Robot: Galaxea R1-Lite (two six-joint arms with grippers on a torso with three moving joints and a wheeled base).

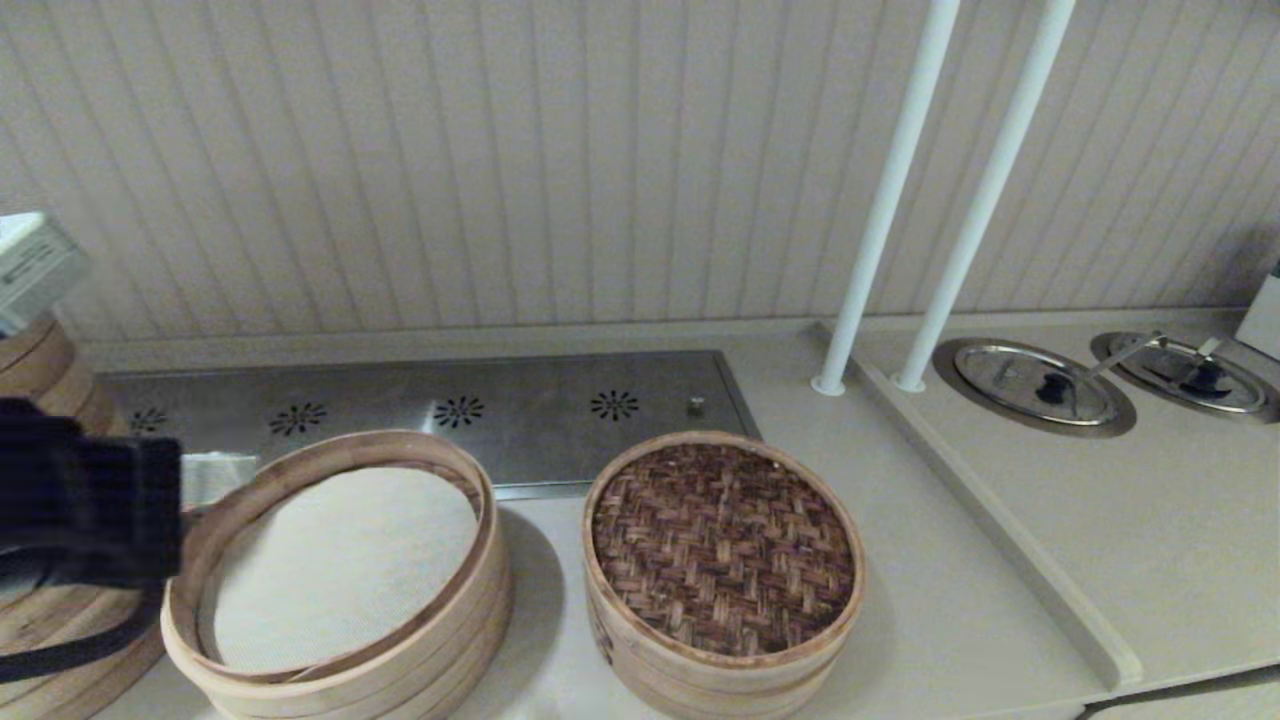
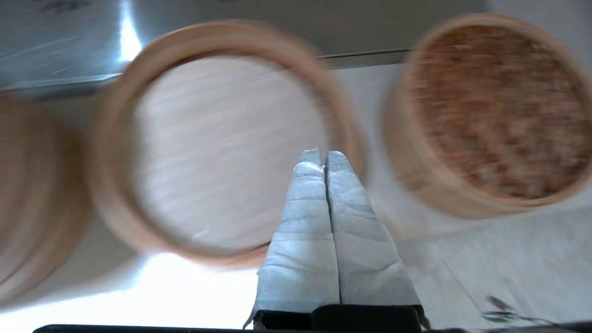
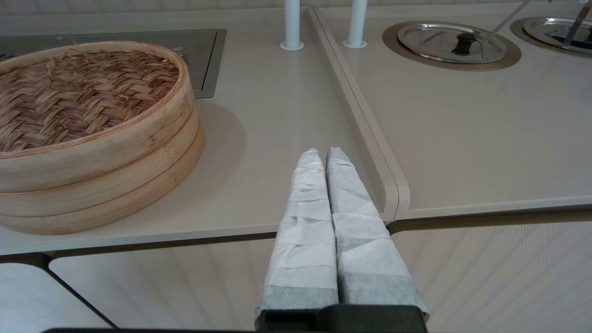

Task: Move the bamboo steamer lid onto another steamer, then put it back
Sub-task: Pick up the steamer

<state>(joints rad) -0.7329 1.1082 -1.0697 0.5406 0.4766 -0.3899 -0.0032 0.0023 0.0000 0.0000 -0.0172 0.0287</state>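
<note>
The bamboo steamer lid (image 1: 722,545) (image 2: 499,106) (image 3: 78,97), brown herringbone weave in a pale rim, lies on a low bamboo basket (image 1: 700,675) (image 3: 101,185) at centre right of the counter. That basket's floor is hidden under the lid. No open basket with a dark slatted floor shows. My left gripper (image 1: 215,478) (image 2: 325,155) is shut and empty, hovering at the left rim of the white-lined basket (image 1: 440,640) (image 2: 222,138), well left of the lid. My right gripper (image 3: 323,151) is shut and empty, off the counter's front edge, right of the lidded basket; the head view does not show it.
A tall stack of baskets (image 1: 40,380) (image 2: 27,199) stands at the far left under my left arm. Behind the baskets lies a steel vent panel (image 1: 520,410). Two white poles (image 1: 880,210) and a raised counter ridge (image 1: 1000,540) stand to the right, with round steel covers (image 1: 1035,385) beyond.
</note>
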